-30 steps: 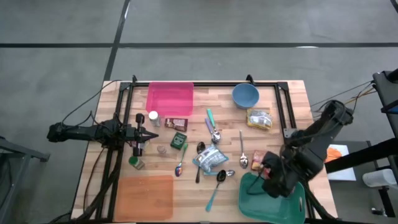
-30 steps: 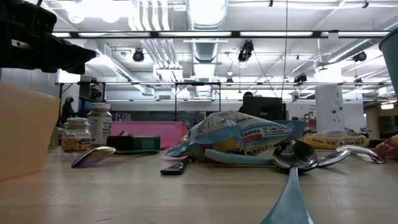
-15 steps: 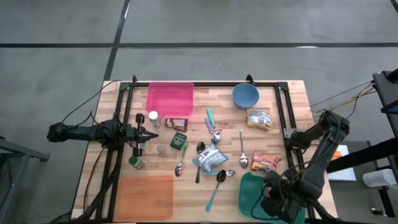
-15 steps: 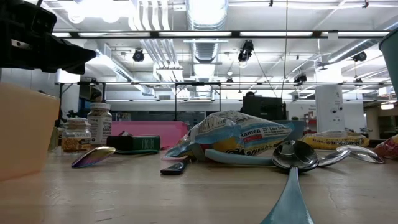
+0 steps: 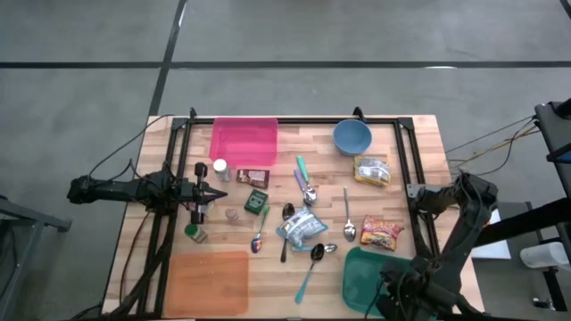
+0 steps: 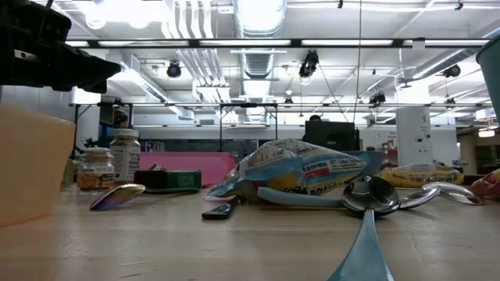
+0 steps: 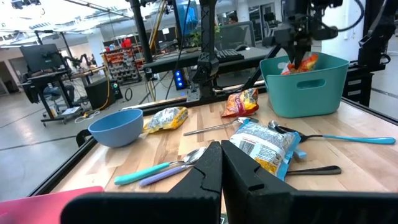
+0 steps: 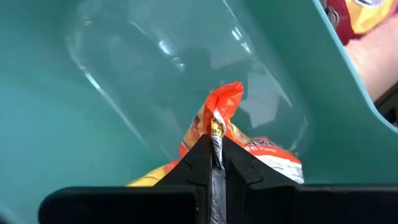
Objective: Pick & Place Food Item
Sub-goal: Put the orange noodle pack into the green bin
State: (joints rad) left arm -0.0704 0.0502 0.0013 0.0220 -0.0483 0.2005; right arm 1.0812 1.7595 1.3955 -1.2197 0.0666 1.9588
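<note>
Down at five o'clock on the table (image 5: 419, 134), my right tool (image 8: 212, 163) pinches the orange snack bag (image 8: 236, 134) by its crimped top seam inside the teal bin (image 5: 361, 267); it looks light, crinkly, slippery. Left tool (image 7: 221, 171) waits at nine o'clock, pressed together

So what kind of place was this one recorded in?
Most likely a robotics lab or workshop: exposed ceiling ducts and strip lights overhead, a computer monitor on a workbench, and equipment racks behind the wooden table.
</note>
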